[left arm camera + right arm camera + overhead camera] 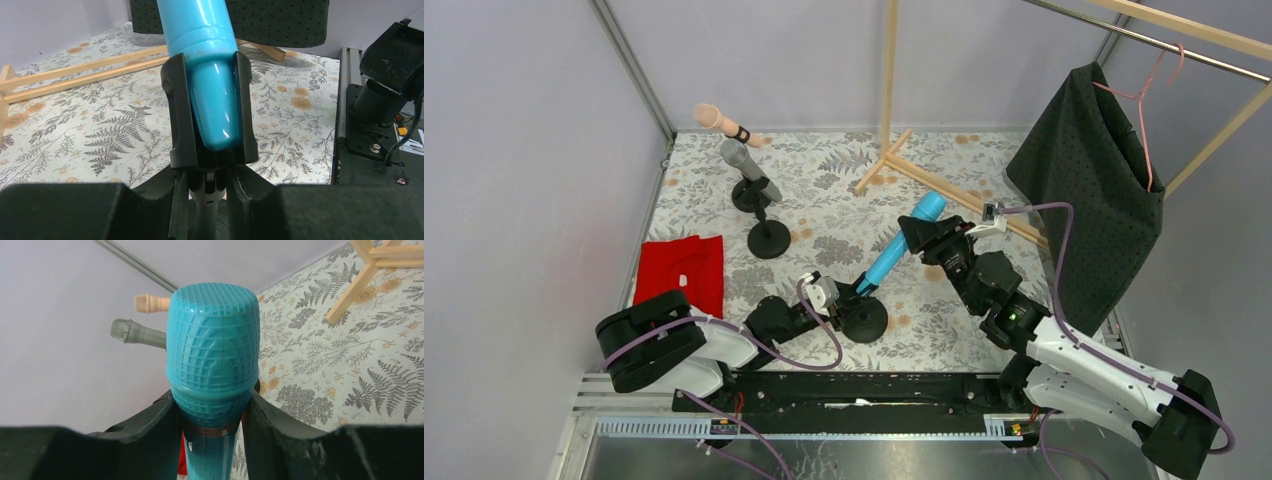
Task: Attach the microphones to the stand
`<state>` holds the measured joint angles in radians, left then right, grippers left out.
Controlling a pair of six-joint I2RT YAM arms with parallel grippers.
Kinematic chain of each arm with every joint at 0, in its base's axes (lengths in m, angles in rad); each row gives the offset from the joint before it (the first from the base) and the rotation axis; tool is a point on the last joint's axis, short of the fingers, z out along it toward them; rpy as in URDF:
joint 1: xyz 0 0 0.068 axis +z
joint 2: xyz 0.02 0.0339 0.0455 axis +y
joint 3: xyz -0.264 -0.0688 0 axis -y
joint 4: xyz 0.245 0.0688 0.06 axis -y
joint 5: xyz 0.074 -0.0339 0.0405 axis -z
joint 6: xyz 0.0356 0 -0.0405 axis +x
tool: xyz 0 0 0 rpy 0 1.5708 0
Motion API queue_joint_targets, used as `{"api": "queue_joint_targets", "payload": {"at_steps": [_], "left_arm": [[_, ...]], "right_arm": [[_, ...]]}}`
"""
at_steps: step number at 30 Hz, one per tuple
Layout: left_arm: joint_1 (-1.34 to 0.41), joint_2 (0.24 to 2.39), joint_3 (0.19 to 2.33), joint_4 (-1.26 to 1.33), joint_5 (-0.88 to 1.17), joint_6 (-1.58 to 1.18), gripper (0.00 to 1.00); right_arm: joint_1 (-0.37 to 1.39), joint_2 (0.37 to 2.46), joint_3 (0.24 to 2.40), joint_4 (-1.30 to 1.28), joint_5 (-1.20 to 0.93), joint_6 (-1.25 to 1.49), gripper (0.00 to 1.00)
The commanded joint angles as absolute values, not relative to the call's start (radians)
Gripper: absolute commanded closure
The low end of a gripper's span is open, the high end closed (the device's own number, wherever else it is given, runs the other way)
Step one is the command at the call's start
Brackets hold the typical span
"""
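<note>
Cyan mic (pixel 886 262), where's it at? (A)

Mid-frame in top view, slanted: head up-right, tail down-left. Tail end sits in the black clip (pixel 180 115) of the near stand (pixel 861 318), whose round base is on the floral bench (pixel 824 180). (B)

Left jaws? (A)

Pressed together on the stem (pixel 210 202) of that stand, right under the clip, per left wrist cam. (B)

Right jaws? (A)

Pinching the cyan mic just below its ribbed head, one side each. Head pokes out above them in right wrist view. (B)

Other 2 mics? (A)

Pink mic (pixel 721 122) & grey mic (pixel 746 165) are upper left in top view. Both tilted w/ heads toward upper left, above the far stands (pixel 769 240), two black ones w/ round bases. Pink has a black band on its handle. Can't tell which base carries which mic. (B)

Anything else around? (A)

Red cloth (pixel 679 272) on the bench, left-centre. Wooden rack (pixel 889 80) at back & right, w/ a dark garment (pixel 1089 190) on a pink hanger (pixel 1144 110) near the right edge. (B)
</note>
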<state>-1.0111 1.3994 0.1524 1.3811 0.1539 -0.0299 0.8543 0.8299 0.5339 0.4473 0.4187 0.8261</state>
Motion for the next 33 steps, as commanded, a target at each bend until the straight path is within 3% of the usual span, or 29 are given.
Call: {"api": "queue_joint_targets", "payload": {"at_steps": [1,28,30,33], "left_arm": [[-1.014,1.404,0.189,1.349,0.155,-0.029,1.00],[-0.993,1.409,0.177,1.372,0.082,-0.088,1.00],[-0.993,1.391,0.172,1.359,0.091,-0.087,0.89],[-0.993,1.358,0.172,1.314,0.115,-0.082,0.51]], "right_arm": [[0.895,0.855,0.485,0.409,0.250,0.770,1.00],[1.150,0.918,0.370,0.487,0.437,0.686,1.00],[1.152,0.905,0.374,0.486,0.465,0.663,1.00],[1.151,0.865,0.386,0.478,0.508,0.610,1.00]]}}
